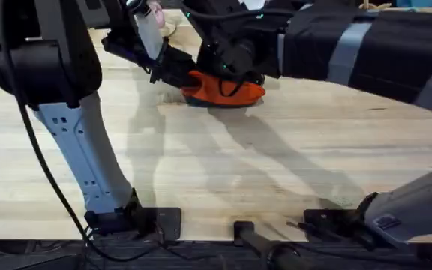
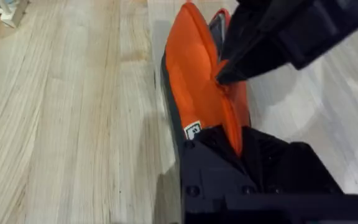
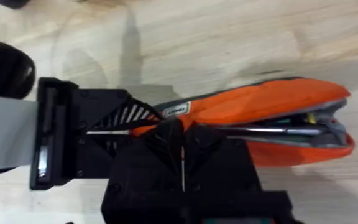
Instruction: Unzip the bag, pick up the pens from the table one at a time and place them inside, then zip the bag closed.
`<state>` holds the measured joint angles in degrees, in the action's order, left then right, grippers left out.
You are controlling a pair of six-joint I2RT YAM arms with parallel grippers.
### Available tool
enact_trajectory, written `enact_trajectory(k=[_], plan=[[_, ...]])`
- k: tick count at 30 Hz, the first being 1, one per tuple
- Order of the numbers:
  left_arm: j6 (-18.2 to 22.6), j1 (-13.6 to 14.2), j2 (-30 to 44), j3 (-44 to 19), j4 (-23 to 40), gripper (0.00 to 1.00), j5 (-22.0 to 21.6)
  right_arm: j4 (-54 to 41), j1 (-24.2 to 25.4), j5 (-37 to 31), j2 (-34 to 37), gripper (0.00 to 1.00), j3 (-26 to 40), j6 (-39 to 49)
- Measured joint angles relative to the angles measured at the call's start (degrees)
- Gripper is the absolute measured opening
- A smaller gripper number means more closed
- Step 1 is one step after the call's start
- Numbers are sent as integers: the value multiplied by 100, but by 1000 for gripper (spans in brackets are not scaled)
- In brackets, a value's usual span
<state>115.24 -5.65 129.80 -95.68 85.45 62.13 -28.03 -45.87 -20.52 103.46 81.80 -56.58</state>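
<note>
- Orange pencil pouch (image 1: 227, 90) is seen lying on the far middle of the wooden table (image 1: 223, 172), its zipper partly undone, with pens (image 3: 291, 119) visible inside.
- One end of the pouch is pinched by the left gripper (image 2: 232, 140).
- The zipper area is pinched by the right gripper (image 3: 182, 134), its 2 fingers pressed together.

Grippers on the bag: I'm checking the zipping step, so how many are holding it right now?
2. The left gripper clamps one end of the bag. The right gripper pinches the zipper edge right beside it, near that same end.
</note>
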Motion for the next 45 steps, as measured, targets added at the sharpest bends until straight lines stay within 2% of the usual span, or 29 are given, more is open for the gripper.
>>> enact_trajectory(k=[5,13,30,37,40,45], plan=[[2,20,0,0,-2,42,-5,-444,207,88,-147,30,2,1],[1,8,0,0,-17,43,22,-1168,861,86,-348,30,2,0],[0,107,0,2,-17,42,125,-1939,1781,323,-439,31,2,-1],[2,44,0,2,-24,42,42,-2219,2192,-650,-439,30,0,-28],[2,26,0,2,-28,42,35,-2162,2213,-822,-439,30,-78,-135],[2,26,0,2,-30,43,24,-2074,2177,-748,-426,30,-660,-623]])
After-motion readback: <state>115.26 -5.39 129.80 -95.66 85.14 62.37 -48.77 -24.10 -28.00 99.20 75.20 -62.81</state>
